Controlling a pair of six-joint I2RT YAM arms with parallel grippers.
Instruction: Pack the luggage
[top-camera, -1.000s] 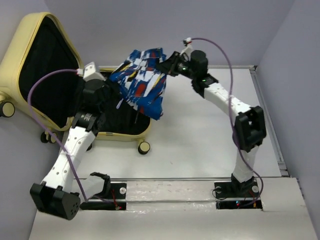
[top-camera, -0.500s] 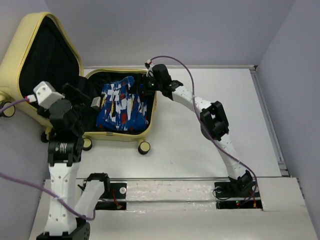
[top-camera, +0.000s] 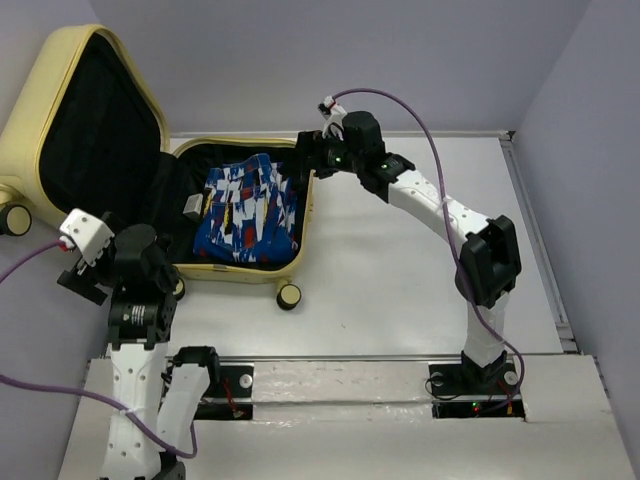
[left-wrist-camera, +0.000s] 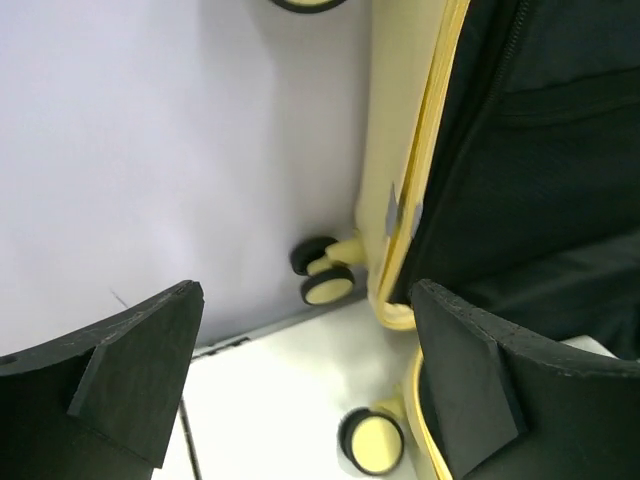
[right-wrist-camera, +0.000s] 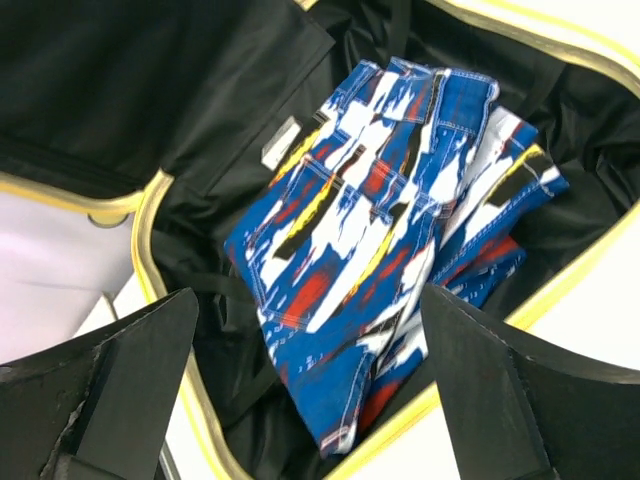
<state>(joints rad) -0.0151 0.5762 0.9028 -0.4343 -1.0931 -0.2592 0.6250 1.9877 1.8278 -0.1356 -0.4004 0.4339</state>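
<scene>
The luggage (top-camera: 62, 75), a pale-yellow hard-shell suitcase, lies open at the table's back left with its lid propped up. A folded blue-white-red patterned bundle (top-camera: 246, 208) rests in its black-lined base. My right gripper (top-camera: 305, 160) hovers open over the base's far right rim, and the right wrist view looks down on the bundle (right-wrist-camera: 390, 220) between the spread fingers (right-wrist-camera: 130, 390). My left gripper (top-camera: 158, 262) stands open and empty by the suitcase's near left corner. In the left wrist view, the yellow shell (left-wrist-camera: 400, 150) and two caster wheels (left-wrist-camera: 322, 283) show beyond it.
A grey tag (top-camera: 191, 206) lies on the lining left of the bundle. A caster (top-camera: 288, 295) sticks out at the base's near right corner. The purple wall stands close on the left. A metal rail (top-camera: 340, 385) runs along the table's near edge.
A second ago both grippers held the bundle up over the suitcase. Now it lies in the base, both grippers have opened, and the left arm has drawn back to the near left.
</scene>
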